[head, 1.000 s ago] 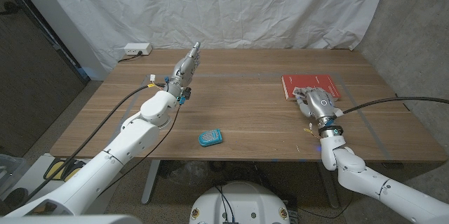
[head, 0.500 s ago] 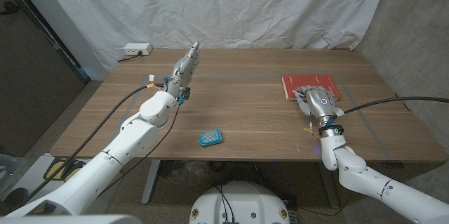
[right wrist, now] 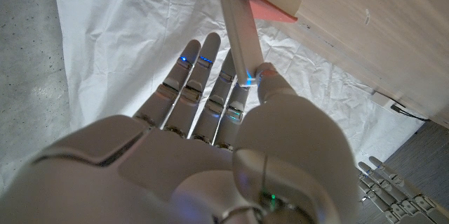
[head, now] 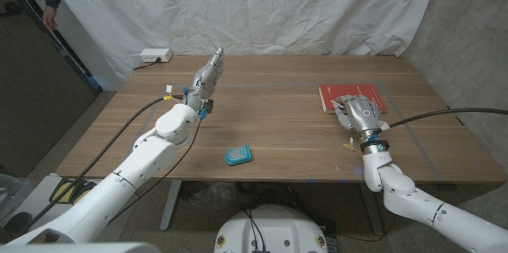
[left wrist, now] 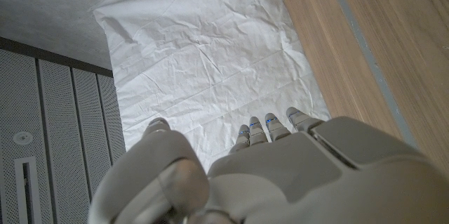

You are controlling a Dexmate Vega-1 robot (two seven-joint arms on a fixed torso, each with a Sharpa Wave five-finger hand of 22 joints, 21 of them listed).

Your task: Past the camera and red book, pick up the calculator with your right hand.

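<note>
Two arms reached over the wooden surface (head: 278,134). Next in size, the red book (head: 351,94) lay on the right side, and the right hand (head: 359,116), mostly closed, pinched its near edge. Across the surface, the left hand (head: 208,73) was raised, open-fingered and empty. Smallest, the blue calculator (head: 238,155) lay near the front edge, between both arms.

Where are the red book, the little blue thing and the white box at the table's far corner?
red book (head: 361,93), head view, bare cover.
blue thing (head: 237,155), head view, its middle.
white box (head: 155,55), head view, its top.
</note>
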